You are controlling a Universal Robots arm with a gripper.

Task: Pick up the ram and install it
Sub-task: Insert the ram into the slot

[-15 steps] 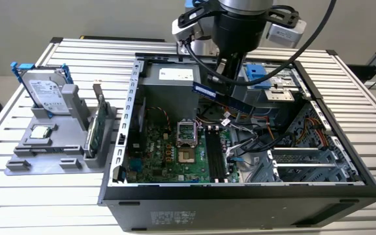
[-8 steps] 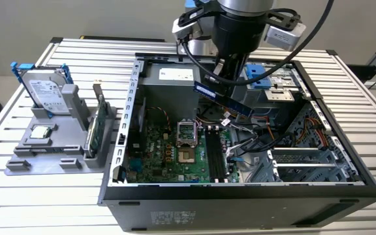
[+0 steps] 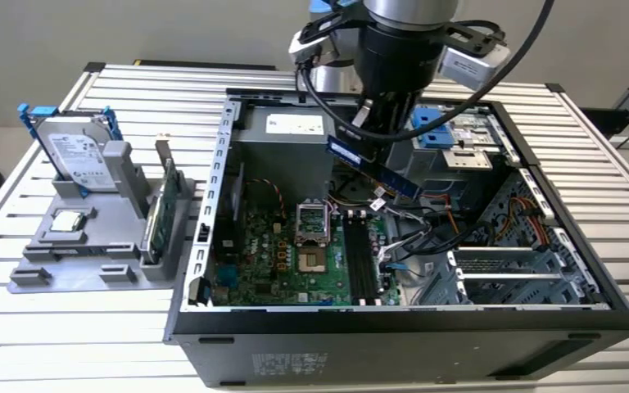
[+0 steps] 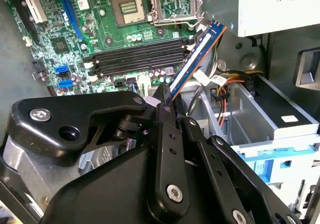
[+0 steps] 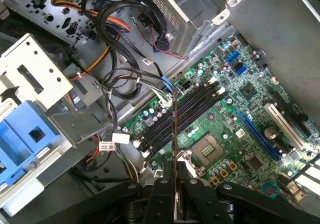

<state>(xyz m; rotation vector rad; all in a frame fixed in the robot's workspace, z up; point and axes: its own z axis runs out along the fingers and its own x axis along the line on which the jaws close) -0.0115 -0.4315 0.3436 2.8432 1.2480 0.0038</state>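
Ram (image 3: 378,169) is clamped between the shut fingers of the tool (image 3: 367,131), tilted and in the air over the open computer case (image 3: 402,332) on the bench (image 3: 621,221). It hangs above the far part of the motherboard (image 3: 282,254), clear of the black memory slots (image 3: 360,262). In the first wrist view it is edge-on (image 5: 174,129) over the slots (image 5: 192,109). On the bench to the exterior view's left, a grey holder (image 3: 74,258) carries a hard drive (image 3: 74,155) and an upright green card (image 3: 160,217).
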